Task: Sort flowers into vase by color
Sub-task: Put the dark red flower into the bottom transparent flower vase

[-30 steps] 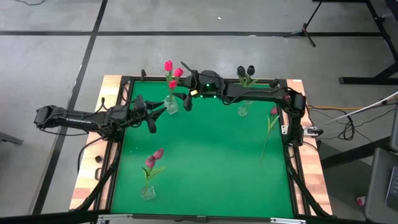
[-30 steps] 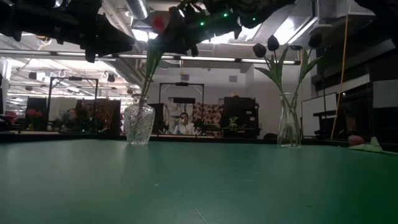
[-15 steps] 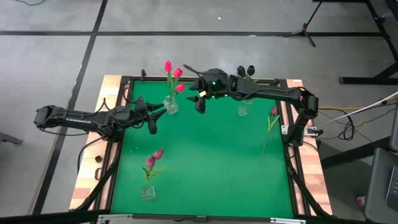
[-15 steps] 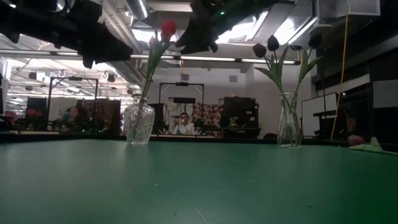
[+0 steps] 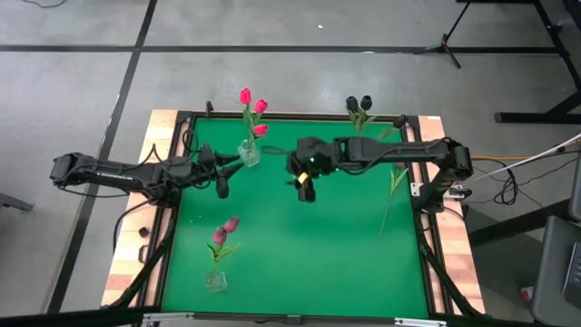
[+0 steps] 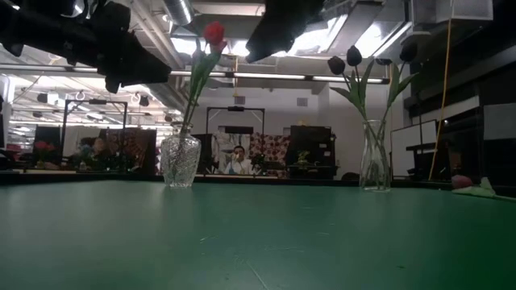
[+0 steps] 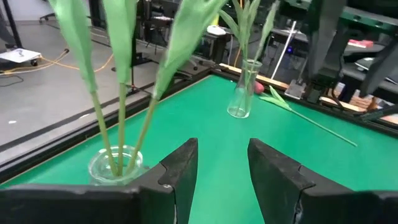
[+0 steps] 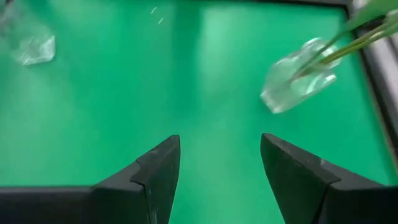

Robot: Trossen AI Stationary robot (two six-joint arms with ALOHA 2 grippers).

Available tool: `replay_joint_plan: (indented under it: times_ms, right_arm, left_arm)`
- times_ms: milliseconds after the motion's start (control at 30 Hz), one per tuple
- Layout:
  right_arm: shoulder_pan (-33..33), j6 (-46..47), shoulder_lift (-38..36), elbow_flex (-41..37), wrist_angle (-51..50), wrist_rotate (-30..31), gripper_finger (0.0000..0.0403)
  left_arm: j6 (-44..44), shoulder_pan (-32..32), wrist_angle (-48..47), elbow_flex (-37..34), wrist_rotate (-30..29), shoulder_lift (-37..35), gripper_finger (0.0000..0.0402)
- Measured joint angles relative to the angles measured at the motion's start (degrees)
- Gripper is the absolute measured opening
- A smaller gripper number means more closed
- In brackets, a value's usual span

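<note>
A glass vase [image 5: 249, 153] at the far left holds three pink-red flowers [image 5: 254, 107]. Its stems [image 7: 118, 134] stand just in front of my left gripper [image 7: 222, 163], which is open and touches nothing. My right gripper [image 5: 305, 191] hangs open over the mat's middle, tilted down, with that vase [image 8: 295, 84] ahead of it. Dark flowers [image 5: 359, 104] stand in a far vase [image 6: 375, 165]. Maroon-pink flowers [image 5: 225, 229] stand in a near-left vase [image 5: 216, 280]. One loose flower [image 5: 390, 195] lies flat on the mat at the right.
A raised black frame [image 5: 300, 115] runs round the green mat [image 5: 309, 254]. My right arm [image 5: 390, 153] stretches over the far right part, above the dark flowers' vase. A person [image 6: 238, 161] sits in the room beyond the table.
My right gripper has drawn away from the pink-red flowers toward the table's middle and near side, tipping further downward, and has stayed open. The pink-red flowers stay in their vase.
</note>
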Motion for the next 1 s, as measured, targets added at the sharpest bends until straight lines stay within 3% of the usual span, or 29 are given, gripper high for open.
replay_joint_plan:
  times_ms: [267,467,700,867,1000]
  right_arm:
    - [3.6,0.2,-1.1,0.0,-3.9,-2.1,0.0222]
    - [4.9,1.2,-6.0,0.0,-4.8,-1.6,0.0222]
    - [7.2,4.5,-13.0,-0.1,-13.1,-0.4,0.0222]
    - [10.1,7.9,-18.6,0.0,-16.3,6.6,0.0222]
    - [13.4,21.7,-21.4,0.0,-29.1,19.9,0.0222]
  left_arm:
    - [-0.1,-2.3,0.0,0.0,0.0,0.0,0.0137]
    - [-0.3,-3.9,0.1,0.0,0.0,0.0,0.0137]
    - [-1.2,-5.5,0.5,0.0,0.0,-0.9,0.0137]
    - [-1.2,-6.9,0.8,0.0,0.0,-4.6,0.0137]
    - [-1.4,-7.9,0.0,0.1,0.0,-7.2,0.0137]
